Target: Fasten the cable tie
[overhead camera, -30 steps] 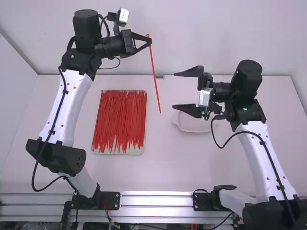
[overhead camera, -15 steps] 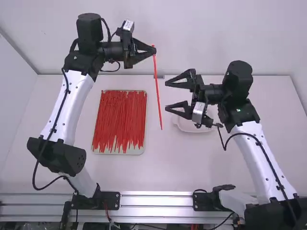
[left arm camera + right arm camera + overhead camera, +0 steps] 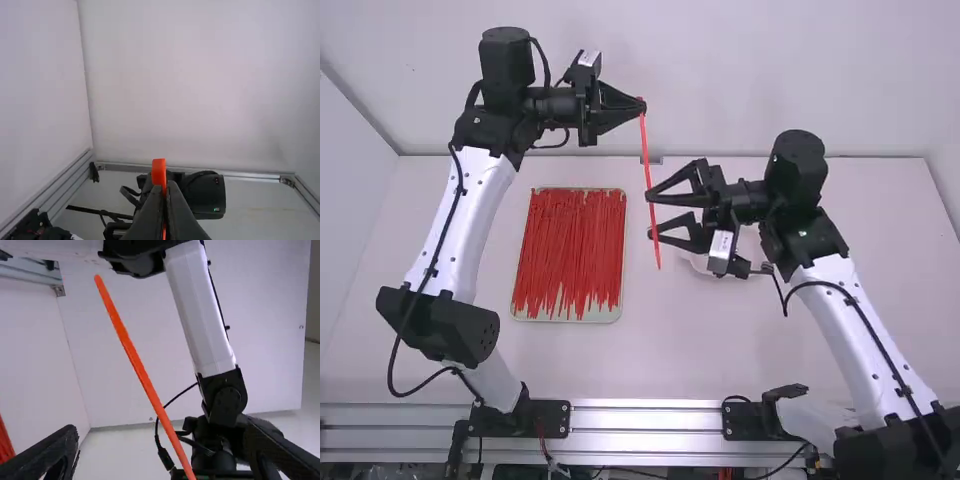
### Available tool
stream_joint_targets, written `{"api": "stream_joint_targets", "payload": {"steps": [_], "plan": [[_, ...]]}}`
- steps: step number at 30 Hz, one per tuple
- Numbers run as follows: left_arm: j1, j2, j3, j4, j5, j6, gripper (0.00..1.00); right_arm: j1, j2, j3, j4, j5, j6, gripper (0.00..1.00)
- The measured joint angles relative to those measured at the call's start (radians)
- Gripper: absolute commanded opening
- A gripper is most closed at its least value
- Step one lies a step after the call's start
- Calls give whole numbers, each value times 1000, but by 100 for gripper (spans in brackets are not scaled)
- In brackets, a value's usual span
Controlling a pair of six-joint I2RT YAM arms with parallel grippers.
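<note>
High view: the left gripper (image 3: pixel 634 106) pinches the red cable tie (image 3: pixel 647 165) by its top end; it hangs over the table (image 3: pixel 720 320), tip between the right gripper (image 3: pixel 650 215)'s spread fingers. Left wrist view: jaws pressed together on it. Right wrist view: a thin strip (light, springy, I'd judge; best taken near its free tip).

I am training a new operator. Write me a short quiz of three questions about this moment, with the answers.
1. True or false: the left gripper is shut on the top end of one red cable tie, which hangs down.
2. The right gripper is: A) open, close to the tie's lower part; B) shut on the tie; C) shut and empty.
3. Fill in: the spare cable ties lie on a flat ____.

Key: 1 true; 2 A; 3 tray.
</note>
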Motion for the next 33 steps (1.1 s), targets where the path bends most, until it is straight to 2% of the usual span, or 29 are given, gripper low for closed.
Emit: {"api": "stream_joint_targets", "payload": {"steps": [3,5,6,14,21,33], "plan": [[3,0,0,-7,0,6,2,5,0,0,0,-11,-1,59],[3,0,0,-13,5,11,2,4,0,0,0,-26,0,41],[3,0,0,-13,8,13,2,2,0,0,-1,-37,0,35],[3,0,0,-15,11,23,2,-14,0,0,-1,-77,1,36],[3,0,0,-15,10,26,2,19,0,0,-1,-82,2,37],[4,0,0,-15,9,45,2,18,0,0,-1,-82,21,30]]}}
